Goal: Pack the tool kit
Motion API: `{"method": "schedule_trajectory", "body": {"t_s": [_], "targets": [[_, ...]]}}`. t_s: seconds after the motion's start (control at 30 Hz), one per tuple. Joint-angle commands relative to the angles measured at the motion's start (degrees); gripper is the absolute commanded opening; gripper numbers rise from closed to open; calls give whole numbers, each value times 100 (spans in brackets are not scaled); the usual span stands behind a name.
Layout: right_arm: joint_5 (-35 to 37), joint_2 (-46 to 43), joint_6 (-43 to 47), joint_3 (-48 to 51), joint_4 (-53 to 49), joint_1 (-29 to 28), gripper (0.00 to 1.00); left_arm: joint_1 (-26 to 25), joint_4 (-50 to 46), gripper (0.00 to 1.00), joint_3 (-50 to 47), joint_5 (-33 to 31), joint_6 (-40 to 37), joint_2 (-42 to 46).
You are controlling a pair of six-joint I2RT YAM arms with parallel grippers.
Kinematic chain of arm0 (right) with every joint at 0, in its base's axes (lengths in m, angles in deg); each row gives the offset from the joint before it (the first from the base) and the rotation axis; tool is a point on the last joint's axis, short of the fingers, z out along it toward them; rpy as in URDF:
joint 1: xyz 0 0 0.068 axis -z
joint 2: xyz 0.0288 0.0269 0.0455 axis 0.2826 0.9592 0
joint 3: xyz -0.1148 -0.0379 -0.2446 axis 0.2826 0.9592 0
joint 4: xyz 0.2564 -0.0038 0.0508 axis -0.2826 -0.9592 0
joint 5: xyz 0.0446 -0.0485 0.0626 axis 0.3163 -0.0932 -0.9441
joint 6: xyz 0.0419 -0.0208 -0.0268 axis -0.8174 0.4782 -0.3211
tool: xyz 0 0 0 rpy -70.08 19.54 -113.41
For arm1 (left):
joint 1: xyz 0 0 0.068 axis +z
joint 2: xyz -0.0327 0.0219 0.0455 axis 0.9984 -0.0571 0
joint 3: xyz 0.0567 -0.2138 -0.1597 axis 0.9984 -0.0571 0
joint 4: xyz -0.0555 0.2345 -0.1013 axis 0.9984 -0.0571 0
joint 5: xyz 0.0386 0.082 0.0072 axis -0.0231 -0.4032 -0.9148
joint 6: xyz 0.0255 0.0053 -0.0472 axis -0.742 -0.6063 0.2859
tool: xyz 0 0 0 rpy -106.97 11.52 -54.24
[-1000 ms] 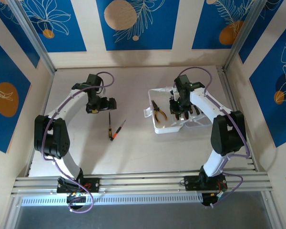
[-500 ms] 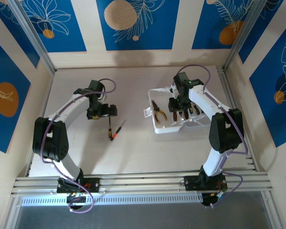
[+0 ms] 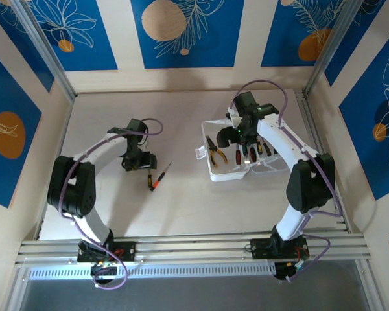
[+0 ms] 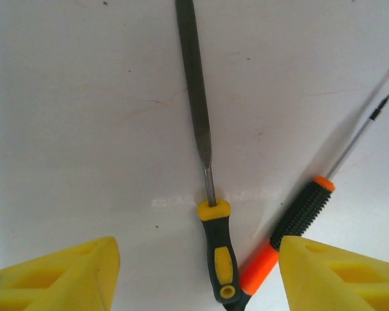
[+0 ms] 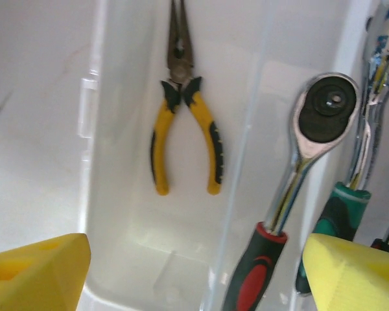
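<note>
Left gripper (image 3: 138, 160) shifted down-frame toward centre-left, now over file (image 4: 219, 253) and orange-black screwdriver (image 4: 303, 211). Jaws spread, straddling file handle, gripping nothing. Right of centre, translucent case (image 3: 223, 170) on table: yellow-handled pliers (image 5: 181, 81) at left inside, ratchet (image 5: 325, 109) further right. Right gripper (image 3: 241, 137) shifted up-frame, jaws wide, empty.

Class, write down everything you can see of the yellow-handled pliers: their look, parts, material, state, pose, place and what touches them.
The pliers are long-nosed: a dark metal nose tapering to a point, closed, a pivot, and two yellow handles with black grip patches, slightly spread. They lie flat on the floor of the translucent white plastic case, nose pointing away from the right wrist camera. Only the case floor touches them; a clear ridge separates them from the ratchet wrench.
</note>
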State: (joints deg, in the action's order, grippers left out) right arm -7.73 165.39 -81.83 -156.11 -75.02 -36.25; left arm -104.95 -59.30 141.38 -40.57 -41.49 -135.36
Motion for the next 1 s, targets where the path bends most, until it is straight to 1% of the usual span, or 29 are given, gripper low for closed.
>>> {"method": "schedule_trajectory", "body": {"t_s": [0.0,0.23,0.3,0.4,0.63,0.77,0.9,0.97], "targets": [[-312,-255,-7,-193,-194,-124,87,-124,82,58,-80,-6,9,-266],[-280,-278,-30,-181,-217,-194,88,-248,339,42,-168,157,70,-702],[-279,-280,-29,-187,-223,-199,88,-275,344,39,-193,120,79,-806],[-279,-268,-21,-222,-224,-196,88,-296,322,30,-224,33,69,-913],[-298,-251,-4,-289,-227,-188,88,-296,305,14,-207,20,45,-937],[-315,-284,6,-308,-250,-187,88,-297,222,0,-67,118,22,-813],[-519,-403,-25,-267,-178,-128,88,-296,126,0,281,452,1,-428],[-762,-497,-95,-220,-70,-61,88,-305,98,0,570,836,-31,-234]]}}
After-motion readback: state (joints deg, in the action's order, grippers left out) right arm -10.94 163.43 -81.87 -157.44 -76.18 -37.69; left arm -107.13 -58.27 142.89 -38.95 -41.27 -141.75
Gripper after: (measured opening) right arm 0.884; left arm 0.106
